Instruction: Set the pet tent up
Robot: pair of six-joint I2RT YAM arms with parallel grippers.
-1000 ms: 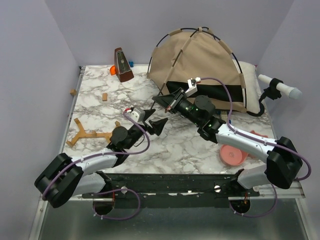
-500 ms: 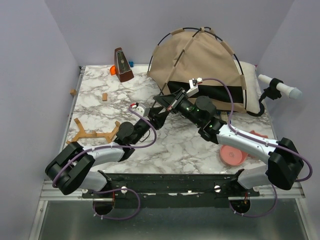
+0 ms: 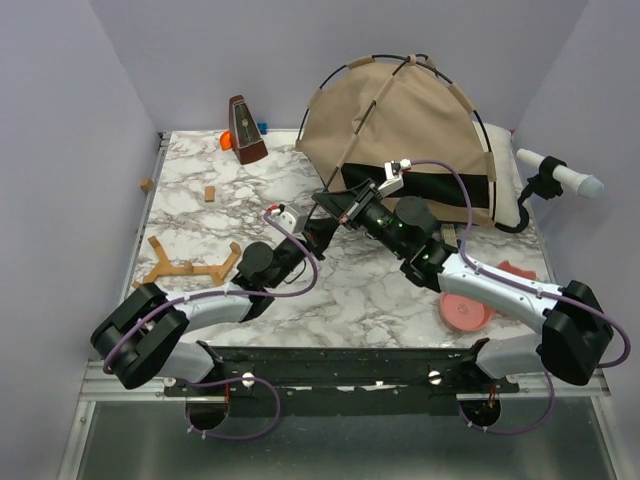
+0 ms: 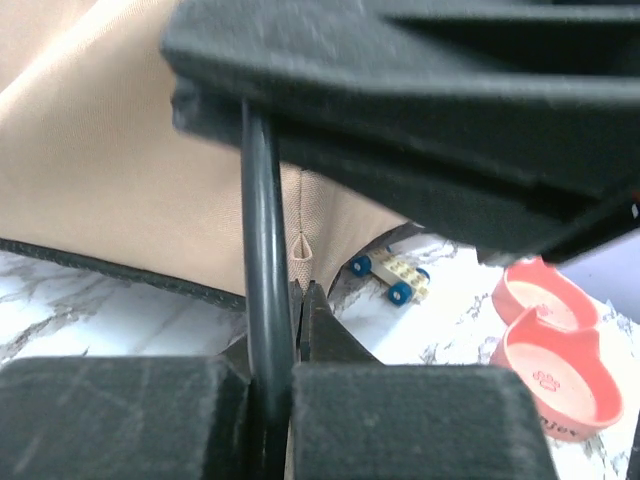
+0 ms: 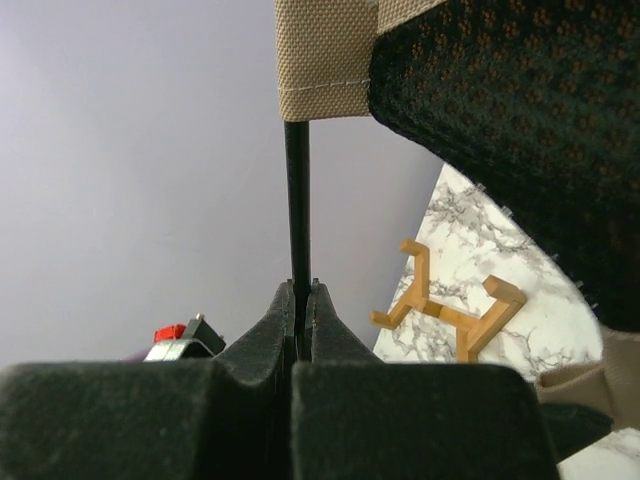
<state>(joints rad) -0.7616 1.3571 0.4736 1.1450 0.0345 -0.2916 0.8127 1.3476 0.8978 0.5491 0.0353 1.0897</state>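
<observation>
Marble tbl (image 3: 350, 292), lilac walls (image 3: 200, 60), pet tent (image 3: 400, 110)

1. The tan fabric pet tent (image 3: 400, 120) stands at the far right of the marble-patterned counter (image 3: 350, 290).
2. A brown wooden pyramid metronome (image 3: 245, 130) stands left of it, at the far edge.
3. A Y-shaped wooden piece (image 3: 185, 268) lies near left, and a pink plastic double bowl (image 3: 468, 308) near right.
4. The left hand (image 3: 316, 232) and right hand (image 3: 326, 200) meet at the tent's near-left corner.
</observation>
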